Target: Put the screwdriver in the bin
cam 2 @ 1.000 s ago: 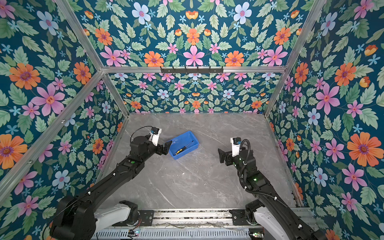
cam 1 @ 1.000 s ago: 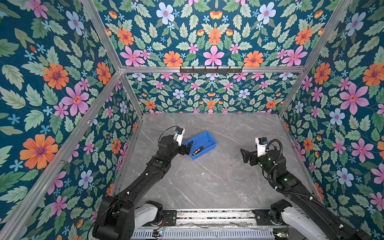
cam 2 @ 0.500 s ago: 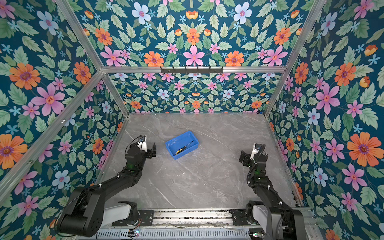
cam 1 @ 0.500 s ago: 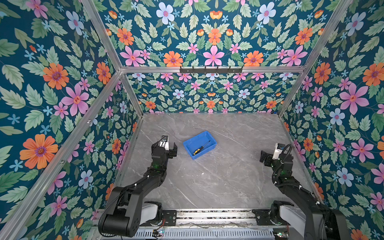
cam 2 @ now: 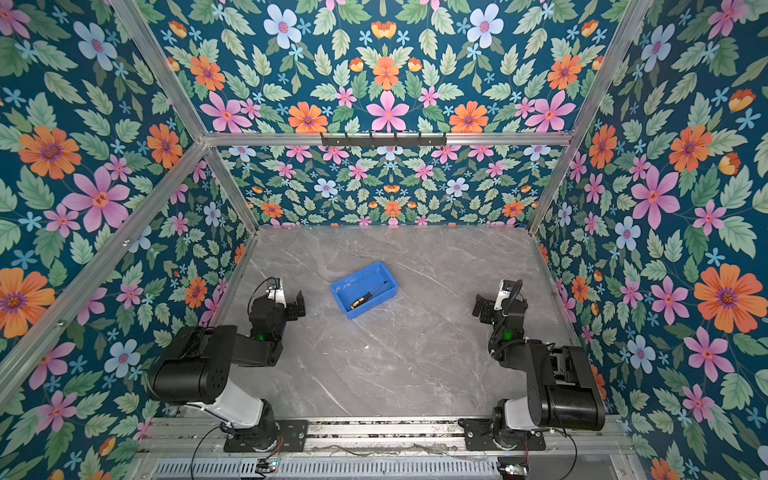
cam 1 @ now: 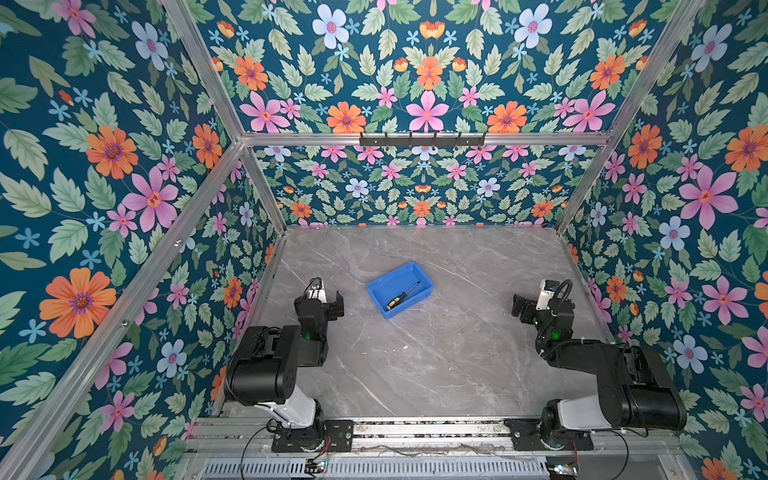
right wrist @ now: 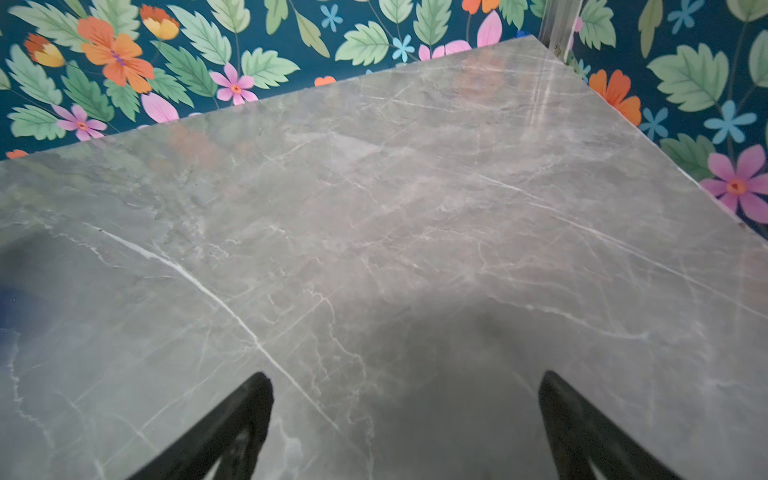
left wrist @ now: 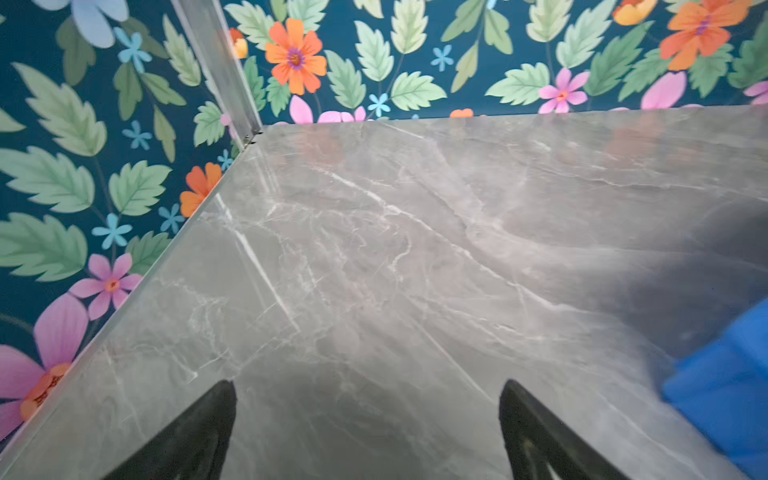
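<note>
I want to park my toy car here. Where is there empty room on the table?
The grey marble table is bare in front, between the left arm and right arm, and at the back, between the bright blue plastic bin and the flowery wall. Only the middle is taken: the bin, holding the black-and-yellow screwdriver.

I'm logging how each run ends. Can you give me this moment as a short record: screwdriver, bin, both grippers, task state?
screwdriver: lying flat inside the bin, handle nearer the robot
bin: on the grey table, between the arms, closer to the left one
left gripper: open, empty, beside the bin, not touching it
right gripper: open, empty, well clear of the bin
task state: looks done
</note>
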Robot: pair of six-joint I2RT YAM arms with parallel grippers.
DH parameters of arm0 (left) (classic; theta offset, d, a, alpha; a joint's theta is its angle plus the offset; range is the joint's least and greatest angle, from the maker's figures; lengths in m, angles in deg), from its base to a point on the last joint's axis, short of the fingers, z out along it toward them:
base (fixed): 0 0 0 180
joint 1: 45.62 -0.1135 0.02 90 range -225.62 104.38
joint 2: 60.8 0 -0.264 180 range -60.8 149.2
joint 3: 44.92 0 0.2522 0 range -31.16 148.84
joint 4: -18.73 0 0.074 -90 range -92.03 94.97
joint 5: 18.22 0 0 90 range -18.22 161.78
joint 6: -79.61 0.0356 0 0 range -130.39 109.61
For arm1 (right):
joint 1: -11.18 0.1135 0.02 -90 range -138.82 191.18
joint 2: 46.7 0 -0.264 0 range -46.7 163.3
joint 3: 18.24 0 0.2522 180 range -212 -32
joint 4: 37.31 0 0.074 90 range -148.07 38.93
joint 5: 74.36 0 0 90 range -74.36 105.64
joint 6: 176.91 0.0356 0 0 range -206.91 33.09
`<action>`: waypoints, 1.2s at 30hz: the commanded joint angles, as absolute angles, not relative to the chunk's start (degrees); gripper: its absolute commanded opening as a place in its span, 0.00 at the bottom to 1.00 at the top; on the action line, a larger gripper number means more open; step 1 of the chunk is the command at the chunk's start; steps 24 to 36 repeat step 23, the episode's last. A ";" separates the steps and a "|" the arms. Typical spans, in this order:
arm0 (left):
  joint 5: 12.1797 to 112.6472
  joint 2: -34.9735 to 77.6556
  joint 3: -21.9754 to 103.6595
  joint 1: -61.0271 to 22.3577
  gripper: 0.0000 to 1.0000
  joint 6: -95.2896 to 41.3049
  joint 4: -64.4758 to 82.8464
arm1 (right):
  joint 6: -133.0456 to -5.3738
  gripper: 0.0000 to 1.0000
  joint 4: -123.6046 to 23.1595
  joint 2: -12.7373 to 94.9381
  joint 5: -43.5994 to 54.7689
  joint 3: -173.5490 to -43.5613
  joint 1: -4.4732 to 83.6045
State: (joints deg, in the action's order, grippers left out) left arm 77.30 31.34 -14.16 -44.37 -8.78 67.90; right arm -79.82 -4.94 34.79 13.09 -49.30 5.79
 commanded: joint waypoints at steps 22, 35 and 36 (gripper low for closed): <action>77.85 32.00 -14.65 -44.57 1.00 -10.58 76.68 | -81.95 0.99 -1.95 35.13 13.22 -50.06 7.10; 77.85 31.85 -14.85 -44.52 1.00 -10.51 76.98 | -81.92 0.99 -1.94 35.17 13.26 -50.02 7.06; 77.85 31.85 -14.85 -44.52 1.00 -10.51 76.98 | -81.92 0.99 -1.94 35.17 13.26 -50.02 7.06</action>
